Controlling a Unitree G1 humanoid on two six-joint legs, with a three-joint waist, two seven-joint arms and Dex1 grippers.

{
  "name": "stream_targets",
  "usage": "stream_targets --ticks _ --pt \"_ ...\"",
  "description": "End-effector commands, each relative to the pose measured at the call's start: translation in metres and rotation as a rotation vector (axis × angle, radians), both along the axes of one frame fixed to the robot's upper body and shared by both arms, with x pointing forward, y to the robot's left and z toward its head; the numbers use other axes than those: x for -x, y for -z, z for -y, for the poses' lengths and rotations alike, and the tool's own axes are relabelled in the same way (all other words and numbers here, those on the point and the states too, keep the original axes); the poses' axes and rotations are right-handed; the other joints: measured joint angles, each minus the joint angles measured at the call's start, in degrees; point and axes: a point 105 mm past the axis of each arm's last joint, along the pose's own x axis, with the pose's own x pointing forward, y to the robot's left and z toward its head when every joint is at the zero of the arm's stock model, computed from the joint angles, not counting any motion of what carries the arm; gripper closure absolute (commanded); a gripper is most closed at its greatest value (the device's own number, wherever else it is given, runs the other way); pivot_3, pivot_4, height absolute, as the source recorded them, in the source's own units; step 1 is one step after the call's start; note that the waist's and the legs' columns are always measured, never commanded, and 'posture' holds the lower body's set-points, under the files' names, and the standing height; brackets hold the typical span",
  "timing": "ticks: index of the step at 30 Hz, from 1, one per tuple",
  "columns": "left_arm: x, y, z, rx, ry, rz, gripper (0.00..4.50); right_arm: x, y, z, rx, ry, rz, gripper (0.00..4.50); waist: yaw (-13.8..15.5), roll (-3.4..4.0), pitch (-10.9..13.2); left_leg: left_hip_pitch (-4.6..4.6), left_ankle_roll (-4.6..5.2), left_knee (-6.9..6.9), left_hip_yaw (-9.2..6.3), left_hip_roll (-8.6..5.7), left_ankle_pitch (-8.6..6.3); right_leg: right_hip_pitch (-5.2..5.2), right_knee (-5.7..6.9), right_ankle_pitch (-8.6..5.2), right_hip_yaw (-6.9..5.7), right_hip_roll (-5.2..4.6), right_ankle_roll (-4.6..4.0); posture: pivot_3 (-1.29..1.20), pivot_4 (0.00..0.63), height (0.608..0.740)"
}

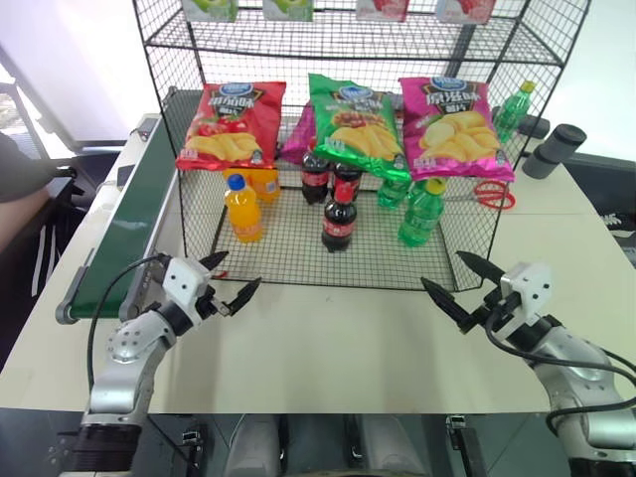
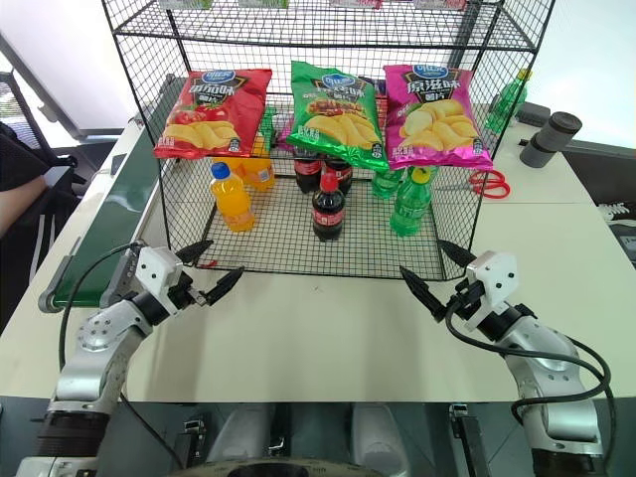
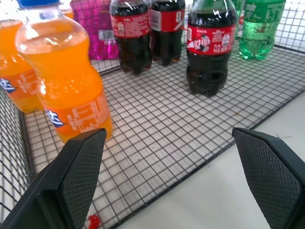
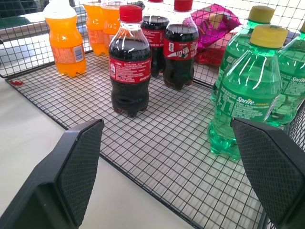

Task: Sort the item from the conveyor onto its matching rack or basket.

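1. Table (image 1: pixel 328 348): pale top, carries everything. Bare strip along its near edge, where both grippers hang.
2. Rack (image 1: pixel 298 260): black wire grid, sits mid-table toward the far edge, open at the front. Mesh floor, upper shelves.
3. Conveyor (image 1: pixel 124 234): dark green belt with grey rails along the table's left edge, just left of the rack. No bottle on the visible belt.
4. Chip bags: red (image 1: pixel 233 123), green (image 1: pixel 356 120), pink (image 1: pixel 455 124), propped in a row across the rack above the bottles.
5. Cola bottle (image 1: pixel 339 217): upright on the rack floor, about centre, nearer the open front than the other two colas (image 1: pixel 329 177), which stand side by side behind it.
6. Orange-drink bottle (image 1: pixel 243 210): upright at the left side of the rack floor; a second one (image 1: pixel 264 183) behind it.
7. Green bottles (image 1: pixel 421 212): right side of the rack floor, yellow caps, upright.
8. Left gripper (image 1: pixel 231 280): at the rack's front-left corner, jaws wide apart, nothing between them.
9. Right gripper (image 1: pixel 457 277): off the rack's front-right corner, jaws wide apart, empty.
10. Scissors (image 1: pixel 487 195): red handles, on the table right of the rack.
11. Small red bit (image 4: pixel 17 82) on the rack floor at its front-left corner; can't tell what it is.
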Motion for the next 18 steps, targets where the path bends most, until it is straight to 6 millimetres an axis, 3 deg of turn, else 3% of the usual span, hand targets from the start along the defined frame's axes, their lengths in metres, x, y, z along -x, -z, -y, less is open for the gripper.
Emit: stream_targets --ticks 1,18 --pt "0.002 -0.002 0.002 -0.025 0.027 -0.006 0.00 0.002 -0.006 -0.001 -0.003 -0.001 0.038 0.07 -0.05 0.00 0.00 0.00 0.00 0.00 0.00 0.00 0.00 0.00 0.00 0.00 0.00 0.01 0.00 0.00 0.150 0.740" --pt "0.003 -0.013 -0.002 -0.025 0.003 0.027 0.00 0.001 -0.009 -0.012 0.014 -0.048 0.047 0.07 -0.01 0.01 -0.02 0.01 0.00 0.01 -0.01 0.00 0.00 0.01 0.02 0.00 0.00 0.01 0.00 0.00 0.150 0.740"
